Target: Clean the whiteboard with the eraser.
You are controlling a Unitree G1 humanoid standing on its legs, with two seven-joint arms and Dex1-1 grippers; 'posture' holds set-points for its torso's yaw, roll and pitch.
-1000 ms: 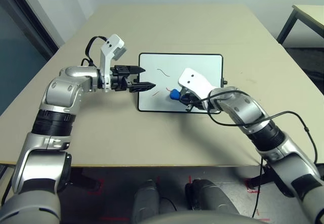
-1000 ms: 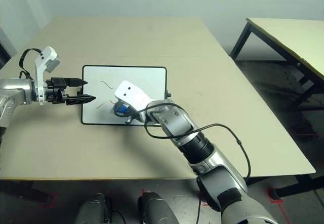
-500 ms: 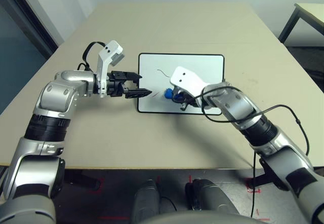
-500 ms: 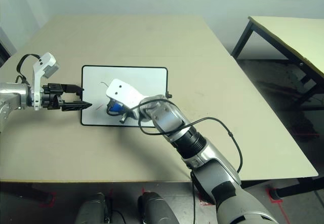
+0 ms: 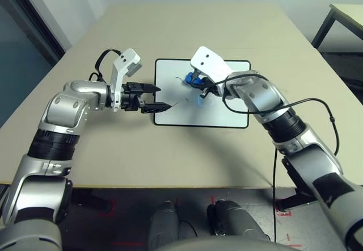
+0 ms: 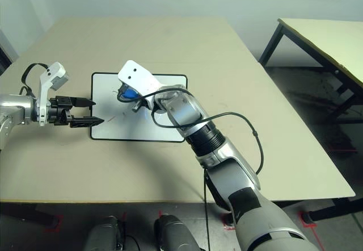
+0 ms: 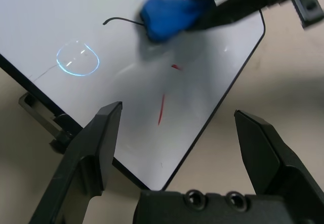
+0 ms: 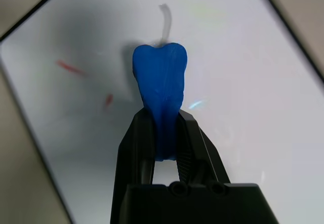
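While eraser (image 8: 161, 77) hides squiggle (image 7: 121, 19)

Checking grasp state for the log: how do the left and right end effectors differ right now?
The left end effector is open and empty; the right end effector is shut on the blue eraser.
The left one is by the whiteboard's left edge; the right one is over the board, at the dark squiggle.
Shared: both have two black fingers.

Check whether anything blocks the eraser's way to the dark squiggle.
Nothing visible stands between the eraser, gripped in the right pincer, and the dark squiggle; the left pincer hangs off to the side.
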